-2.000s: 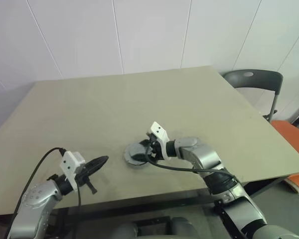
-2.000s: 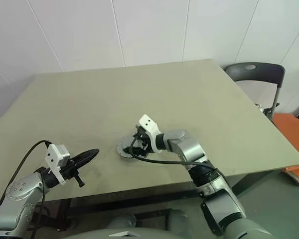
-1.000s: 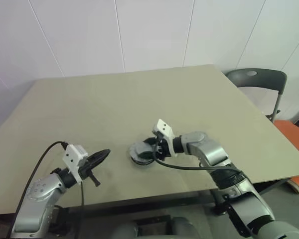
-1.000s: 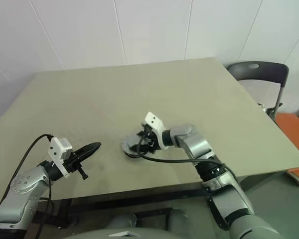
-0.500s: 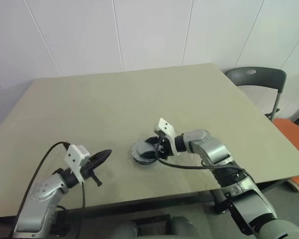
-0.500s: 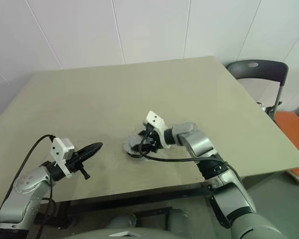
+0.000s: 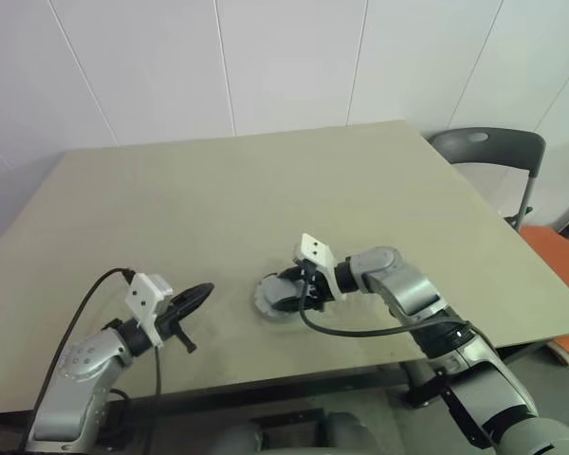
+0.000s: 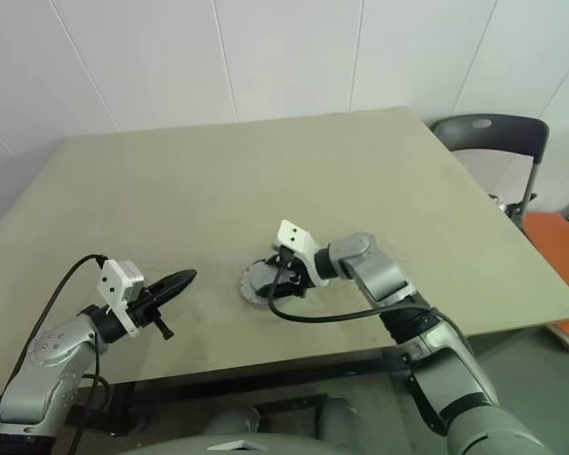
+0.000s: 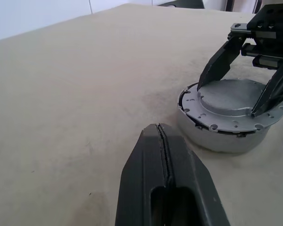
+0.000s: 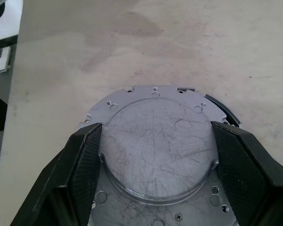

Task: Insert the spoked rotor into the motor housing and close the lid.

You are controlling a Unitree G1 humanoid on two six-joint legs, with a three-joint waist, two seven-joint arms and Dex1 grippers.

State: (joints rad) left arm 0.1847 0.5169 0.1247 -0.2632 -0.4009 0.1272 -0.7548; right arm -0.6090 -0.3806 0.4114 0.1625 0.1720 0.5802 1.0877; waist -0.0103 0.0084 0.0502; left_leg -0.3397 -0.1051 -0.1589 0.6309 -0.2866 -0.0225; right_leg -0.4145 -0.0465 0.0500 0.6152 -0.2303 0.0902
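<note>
**On the table's near half, right gripper straddling the lid**

Near the front edge of the broad beige table (image 7: 266,190), you are looking at the lid (image 10: 156,146), a flat round grey metal disc with a raised scratched centre and a drilled flange, sitting on top of the motor housing (image 9: 224,140), a pale round drum whose dark rim is peeking out at one side of the flange. The stack is resting flat on the table.

Your right gripper (image 10: 158,155) is reaching in from the right of the housing, tilted downward, with its two black fingers (image 10: 80,160) standing wide apart, one against each side of the lid's raised centre. They are touching or very nearly touching its edge; you cannot tell whether they are actually squeezing it.

Your left gripper (image 9: 162,155) is hovering left of the housing, well apart from it, pointing toward it just above the table, with its black fingers pressed together and holding nothing.

Right of the housing, beyond the table's corner, a dark grey chair (image 7: 484,152) is standing, with something orange (image 7: 559,275) beside it.
</note>
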